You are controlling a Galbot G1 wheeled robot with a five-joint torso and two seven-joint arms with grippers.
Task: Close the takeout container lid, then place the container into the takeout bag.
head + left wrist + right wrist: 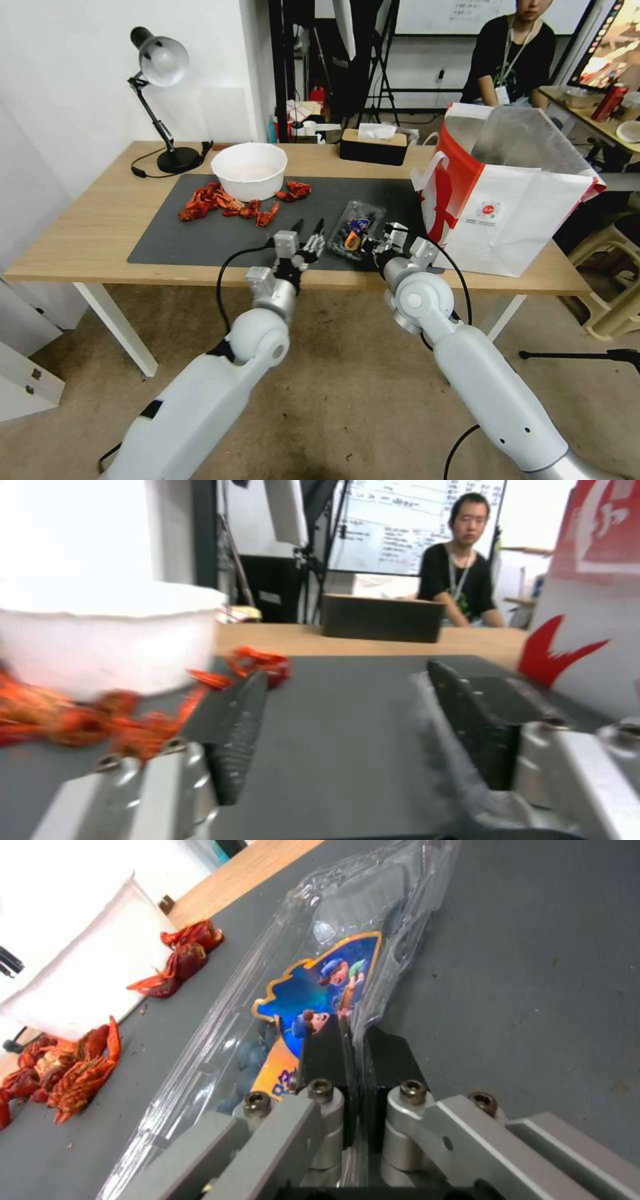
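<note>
Your right gripper [353, 1040] is clamped on the container's [355, 230] clear plastic edge, its two black fingers [323, 1050] pressed almost together with the thin plastic pinched between them. From your head view that gripper [379, 241] sits at the container's right side, on the grey mat [200, 240] near the table's [87, 227] front edge. You can see a colourful cartoon label [320, 990] through the clear plastic, with dark berries under it. Whether the lid is fully down, you cannot tell. Your left gripper [308, 235] is moving above the mat just left of the container, fingers [240, 730] spread wide with bare mat between them, holding nothing. Your bag [507, 200] stands upright and open to the right of the container, partly on the mat's right end, its silver lining showing at the mouth. Farther back on the mat stands a white bowl [249, 170], with red crayfish [220, 203] strewn in front of and beside it.
</note>
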